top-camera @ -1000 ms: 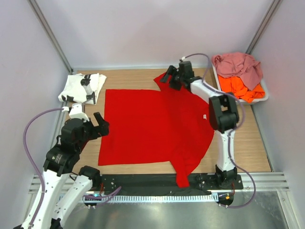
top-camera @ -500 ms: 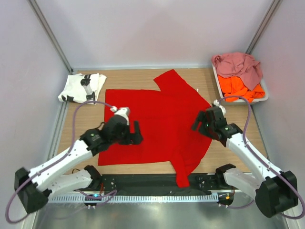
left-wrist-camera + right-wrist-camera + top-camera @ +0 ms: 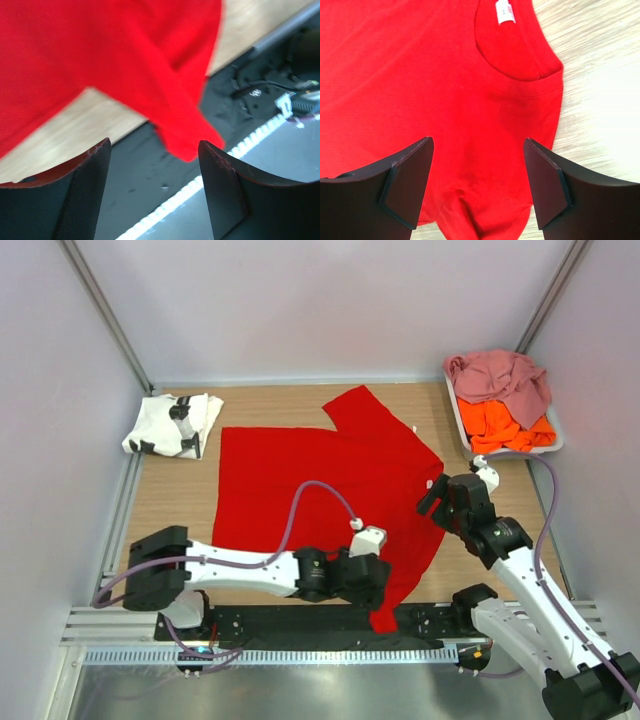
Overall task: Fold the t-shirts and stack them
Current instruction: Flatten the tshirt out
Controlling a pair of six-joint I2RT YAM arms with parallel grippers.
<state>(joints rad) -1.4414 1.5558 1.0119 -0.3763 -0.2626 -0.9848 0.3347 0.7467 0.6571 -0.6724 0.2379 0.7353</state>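
Sprawling flat, red knit tee [image 3: 320, 490], woodgrain tbl [image 3: 178, 512]

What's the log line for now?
red t-shirt flat, unfolded | left gripper open over near sleeve | right gripper open above collar

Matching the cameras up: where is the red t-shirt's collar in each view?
Top external: collar at the red t-shirt's right edge, beside the right gripper.
Left wrist: not in it; only the near sleeve shows.
Right wrist: upper centre, curving round the white label.
Shared landmark: the wooden tabletop.
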